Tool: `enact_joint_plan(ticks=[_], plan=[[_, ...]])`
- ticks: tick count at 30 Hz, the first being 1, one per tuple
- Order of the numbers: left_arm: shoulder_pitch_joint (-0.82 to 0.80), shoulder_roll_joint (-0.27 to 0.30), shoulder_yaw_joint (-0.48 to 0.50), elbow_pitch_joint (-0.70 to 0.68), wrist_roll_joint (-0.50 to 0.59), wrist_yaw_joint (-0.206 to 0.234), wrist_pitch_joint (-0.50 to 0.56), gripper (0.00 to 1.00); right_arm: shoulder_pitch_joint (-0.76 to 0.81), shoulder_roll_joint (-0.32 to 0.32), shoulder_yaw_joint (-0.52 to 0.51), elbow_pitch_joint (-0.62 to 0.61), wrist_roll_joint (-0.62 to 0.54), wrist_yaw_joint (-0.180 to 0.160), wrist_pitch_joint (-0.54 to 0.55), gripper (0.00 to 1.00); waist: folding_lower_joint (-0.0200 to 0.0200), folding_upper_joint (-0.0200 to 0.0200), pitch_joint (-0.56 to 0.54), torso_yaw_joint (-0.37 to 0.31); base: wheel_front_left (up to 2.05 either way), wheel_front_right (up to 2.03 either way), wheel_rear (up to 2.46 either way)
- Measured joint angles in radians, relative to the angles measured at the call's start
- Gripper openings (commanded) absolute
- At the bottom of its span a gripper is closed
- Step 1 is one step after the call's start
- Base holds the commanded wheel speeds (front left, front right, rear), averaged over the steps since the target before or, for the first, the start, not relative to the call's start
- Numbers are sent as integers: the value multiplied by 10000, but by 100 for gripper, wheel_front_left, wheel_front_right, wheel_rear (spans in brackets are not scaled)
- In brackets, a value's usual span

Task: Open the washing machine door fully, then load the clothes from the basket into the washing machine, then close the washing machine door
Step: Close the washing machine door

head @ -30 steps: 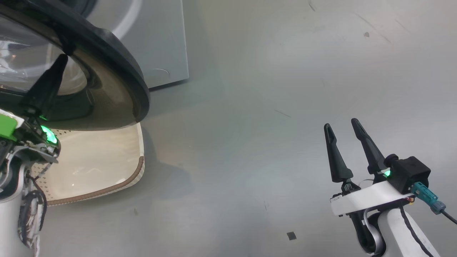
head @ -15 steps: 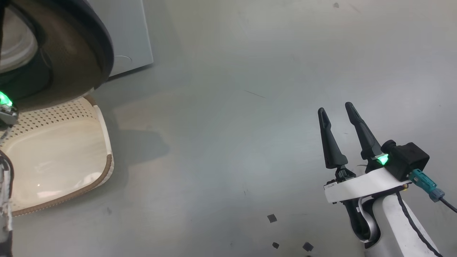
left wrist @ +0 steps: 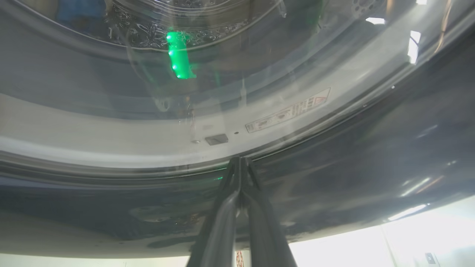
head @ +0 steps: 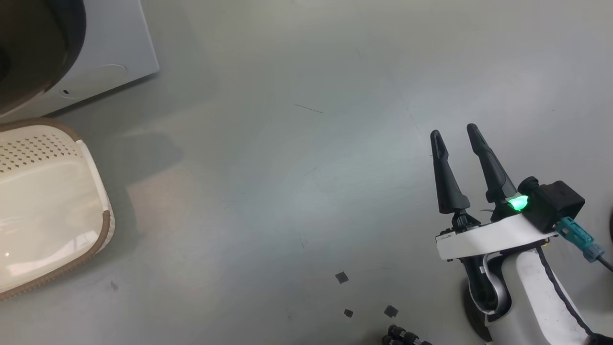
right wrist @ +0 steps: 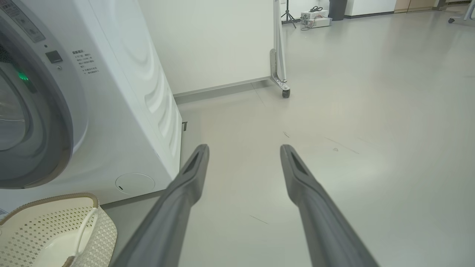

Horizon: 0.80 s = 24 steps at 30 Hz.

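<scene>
**At the washer front: open floor, closed left gripper at the door**

In the head view, the washing machine [head: 112, 48] fills the upper left corner, with the dark edge of the door [head: 33, 43] across its front. The basket [head: 106, 225] stands just below the machine, near it, on the left edge. Its pale, glossy inside bottom is in sight. The grey floor [head: 287, 158] runs wide and open from the basket to the right gripper [head: 454, 132] at the lower right, well apart from both. The right gripper's fingers are spread and hold nothing. A few small dark squares [head: 341, 277] lie on the floor near the bottom edge.

In the left wrist view, the left gripper [left wrist: 240, 161] is closed, finger against finger. Its tips sit at the inner edge of the door's black rim, where the glass [left wrist: 111, 96] begins. Contact cannot be confirmed. A blue patch [left wrist: 74, 11] shows through the glass at the top, and what it is cannot be told.

In the right wrist view, open floor lies ahead between the spread fingers. The machine's corner stands to the left, and a wheeled panel [right wrist: 277, 55] stands beyond it.
</scene>
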Motion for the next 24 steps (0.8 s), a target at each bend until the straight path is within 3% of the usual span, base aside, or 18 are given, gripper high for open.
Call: enact_joint_plan(ticks=[8, 17, 24], plan=[[-189, -2, 2, 341, 169, -111, -69, 0, -80, 31, -92, 8, 0, 0, -2, 100, 0, 0, 77, -67, 0, 0, 0], [-112, -318, -194, 633, -58, -598, 253, 0, -77, 38, -384, 67, -23, 2, -2, 100, 0, 0, -107, 224, 0, 0, 0], [1066, -543, 332, 798, -468, -886, 274, 0, -70, 35, -393, 151, -184, 2, -2, 100, 0, 0, -450, 527, 0, 0, 0]])
